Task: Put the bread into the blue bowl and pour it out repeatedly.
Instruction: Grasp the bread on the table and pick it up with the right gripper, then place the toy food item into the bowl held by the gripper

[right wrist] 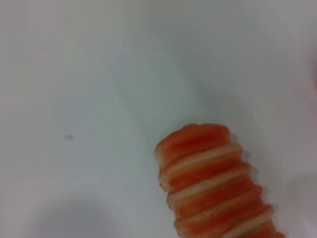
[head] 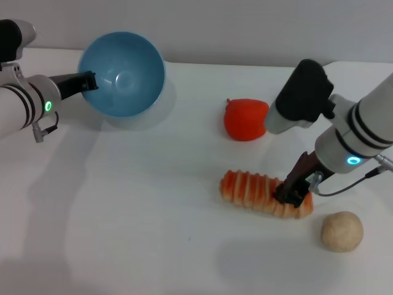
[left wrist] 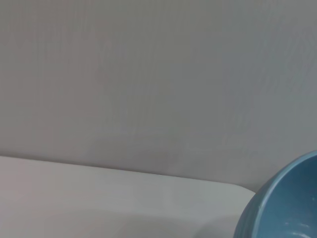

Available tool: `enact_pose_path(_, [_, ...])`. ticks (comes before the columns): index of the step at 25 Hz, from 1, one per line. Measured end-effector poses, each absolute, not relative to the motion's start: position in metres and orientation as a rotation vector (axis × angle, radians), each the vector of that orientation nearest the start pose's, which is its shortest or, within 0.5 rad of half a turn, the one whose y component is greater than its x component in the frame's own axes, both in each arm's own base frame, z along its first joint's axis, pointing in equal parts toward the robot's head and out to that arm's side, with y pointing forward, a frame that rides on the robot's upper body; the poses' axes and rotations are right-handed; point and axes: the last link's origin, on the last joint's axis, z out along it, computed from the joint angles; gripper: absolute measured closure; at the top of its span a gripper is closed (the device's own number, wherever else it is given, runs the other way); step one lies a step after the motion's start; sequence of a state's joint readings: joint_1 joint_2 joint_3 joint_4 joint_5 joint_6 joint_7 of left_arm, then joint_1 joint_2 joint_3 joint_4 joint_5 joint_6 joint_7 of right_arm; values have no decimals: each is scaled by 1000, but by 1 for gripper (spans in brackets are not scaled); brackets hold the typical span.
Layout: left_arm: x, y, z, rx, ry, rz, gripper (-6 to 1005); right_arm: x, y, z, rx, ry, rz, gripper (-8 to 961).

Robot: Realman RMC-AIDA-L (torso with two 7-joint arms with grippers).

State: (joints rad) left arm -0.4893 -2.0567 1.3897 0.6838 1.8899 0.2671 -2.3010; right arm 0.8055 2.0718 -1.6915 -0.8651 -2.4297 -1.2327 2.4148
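The blue bowl (head: 123, 74) is at the far left, tipped so that its empty inside faces me. My left gripper (head: 87, 81) is shut on its rim, and part of the bowl (left wrist: 290, 203) shows in the left wrist view. The bread (head: 255, 189), an oblong loaf with orange and pale ridges, lies on the white table right of centre. My right gripper (head: 293, 193) comes down on the loaf's right end and is shut on it. The right wrist view shows the loaf's free end (right wrist: 218, 183) resting on the table.
A red-orange lumpy toy (head: 245, 118) sits behind the bread. A small beige ball (head: 342, 231) lies to the right of the loaf, near the front. The white table (head: 141, 215) meets a grey wall at the back.
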Motion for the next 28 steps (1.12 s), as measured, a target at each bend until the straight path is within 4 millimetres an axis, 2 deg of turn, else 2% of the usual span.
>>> enact_pose_path(9, [-315,407,-13,-1810,-1254,-313,1000,186,368,-58,-2775,745,-560,887])
enact_pose_path(15, [-306,405,-19,-1945,-1290,-282,1000,184,368,-39,-2780,786,-457,892])
enact_pose_path(21, [-296,401,-26,-2088,-1305,-197,1000,168,371,-27,-2821,736,-239,894])
enact_pose_path(25, [-287,396,-38,-2182,-1345,-52,1000,150,377,-21,-2828,669,-52,895])
enact_pose_path(28, [-281,393,-43,-2215,-1353,-16,1001,143,382,-20,-2810,650,16,896])
